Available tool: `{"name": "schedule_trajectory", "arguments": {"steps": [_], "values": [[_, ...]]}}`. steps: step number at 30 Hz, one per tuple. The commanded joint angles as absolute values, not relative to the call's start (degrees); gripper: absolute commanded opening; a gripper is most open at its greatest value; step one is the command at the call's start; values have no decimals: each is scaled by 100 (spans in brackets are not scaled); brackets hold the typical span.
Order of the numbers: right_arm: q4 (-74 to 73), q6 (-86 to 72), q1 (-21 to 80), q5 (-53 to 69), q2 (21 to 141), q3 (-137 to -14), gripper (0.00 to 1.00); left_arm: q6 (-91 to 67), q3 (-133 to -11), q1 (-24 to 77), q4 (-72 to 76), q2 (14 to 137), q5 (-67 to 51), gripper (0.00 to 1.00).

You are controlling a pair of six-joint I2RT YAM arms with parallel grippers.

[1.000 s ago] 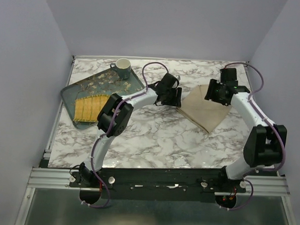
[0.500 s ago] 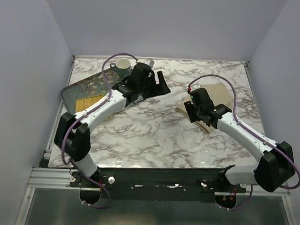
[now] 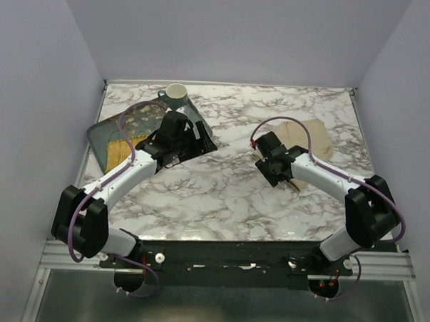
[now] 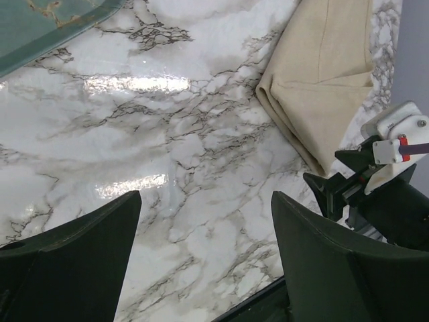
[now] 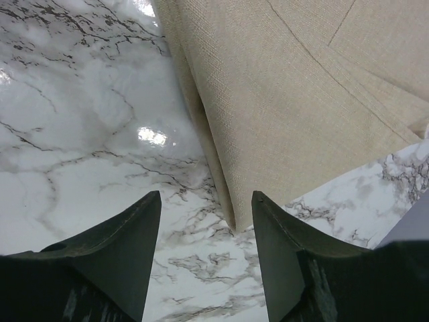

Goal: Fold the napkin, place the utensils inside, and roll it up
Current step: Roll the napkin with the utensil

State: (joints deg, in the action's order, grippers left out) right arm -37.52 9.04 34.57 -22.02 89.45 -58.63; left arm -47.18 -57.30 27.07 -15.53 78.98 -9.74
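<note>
marble table (image 4: 167, 134) runs from tray (image 4: 40, 23) edge to corner of folded napkin (image 4: 322, 74).

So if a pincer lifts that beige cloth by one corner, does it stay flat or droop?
Probably droops: the napkin lies in soft folded layers with rounded edges, so it looks floppy. Likely light, being thin woven fabric. Pushed, it would probably bunch or slide on the glossy marble table.

marble table (image 3: 228, 194) | on it: folded napkin (image 3: 316, 133), teal tray (image 3: 102, 133)
</note>
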Motion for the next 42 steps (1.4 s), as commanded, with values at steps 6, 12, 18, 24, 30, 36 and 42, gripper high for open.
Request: {"name": "schedule_trajectory", "arguments": {"steps": [6,12,18,24,30,36,42], "values": [[-3525,1160,3665,-2918,9413,-5722,63,-4684,-5731,2558,-1249,7690,-1309,87],[-3270,1222,3700,-3409,9633,-5678,62,-4816,-5546,2549,-1002,7743,-1327,86],[-3164,1318,3726,-3568,9905,-5748,60,-4816,-5502,2531,-976,7752,-1336,86],[-3024,1371,3735,-3797,10090,-5669,57,-4816,-5502,2531,-958,7726,-1336,86],[-2856,1380,3727,-4096,10309,-5660,53,-4790,-5484,2505,-984,7682,-1310,86],[-2777,1406,3727,-4245,10380,-5634,52,-4781,-5502,2496,-976,7655,-1327,85],[-2777,1511,3727,-4219,10415,-5660,51,-4773,-5476,2487,-958,7664,-1371,85]]}}
